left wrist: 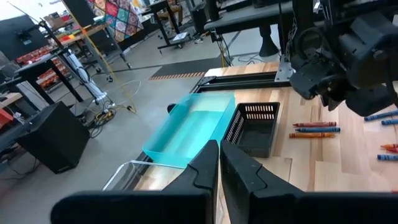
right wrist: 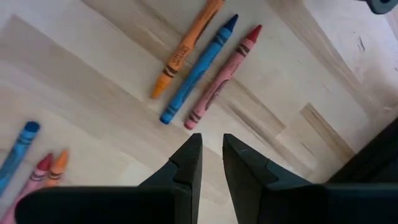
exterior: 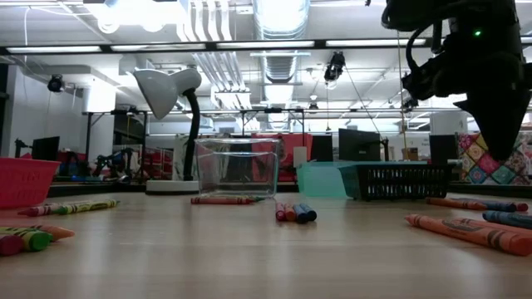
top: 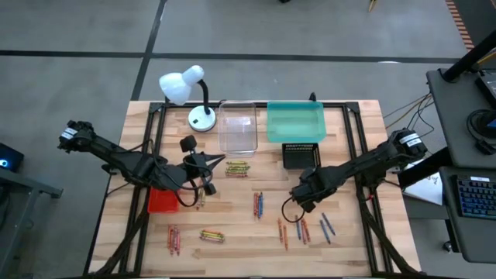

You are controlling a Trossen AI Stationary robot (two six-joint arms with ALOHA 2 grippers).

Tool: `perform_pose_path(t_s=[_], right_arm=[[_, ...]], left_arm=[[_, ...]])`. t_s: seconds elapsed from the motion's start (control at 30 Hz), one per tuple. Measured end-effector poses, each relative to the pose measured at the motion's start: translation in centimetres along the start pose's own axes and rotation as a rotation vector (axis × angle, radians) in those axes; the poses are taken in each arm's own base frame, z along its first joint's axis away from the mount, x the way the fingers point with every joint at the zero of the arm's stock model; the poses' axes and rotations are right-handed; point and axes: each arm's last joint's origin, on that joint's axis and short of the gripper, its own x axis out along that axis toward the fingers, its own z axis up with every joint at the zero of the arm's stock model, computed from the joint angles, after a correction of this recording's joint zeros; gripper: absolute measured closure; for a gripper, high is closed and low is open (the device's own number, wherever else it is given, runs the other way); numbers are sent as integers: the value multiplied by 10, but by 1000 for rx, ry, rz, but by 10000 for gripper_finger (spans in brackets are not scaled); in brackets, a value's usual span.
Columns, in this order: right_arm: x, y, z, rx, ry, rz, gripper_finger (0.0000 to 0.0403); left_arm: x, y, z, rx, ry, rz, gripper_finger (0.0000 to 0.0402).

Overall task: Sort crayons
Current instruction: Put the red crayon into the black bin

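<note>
Hovering above the counter [top: 341, 248], the right end effector [right wrist: 211, 152] points down at bare wood with its fingers a narrow gap apart and nothing between them; a trio of crayons [right wrist: 202, 68], orange, blue and red, lies just beyond the tips, which suggests it is lining up to pick one. In the high view this right end effector [top: 304, 194] sits near the black tray [top: 301, 155], with more crayons scattered just beside it toward the near edge.

The left end effector [left wrist: 219, 163] has its fingers pressed together on nothing and is held up off the wood beside the red tray [top: 163, 201], apparently parked out of the way. From its wrist view the teal tray [left wrist: 193, 127] and the black tray stand side by side at the far edge, next to the clear tray [top: 237, 124], presumably so each colour gets its own bin.

The crayons lie in small mixed clusters across the middle and near part of the counter; every tray looks empty, though the red one's inside is partly hidden by the arm, so sorting seems barely begun.
</note>
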Motion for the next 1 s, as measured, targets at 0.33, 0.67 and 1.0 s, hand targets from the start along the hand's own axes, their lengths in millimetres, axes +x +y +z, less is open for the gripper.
perform_pose_path(t_s=[0.33, 0.67, 1.0], right_arm=[[4, -2, 2, 29, 1, -17, 291], [4, -6, 11, 106, -23, -27, 242], [4, -7, 14, 75, -65, -38, 262]], left_arm=[[3, 3, 5, 36, -32, 16, 402], [3, 4, 7, 35, -44, 21, 402], [4, 4, 7, 78, -46, 25, 402]])
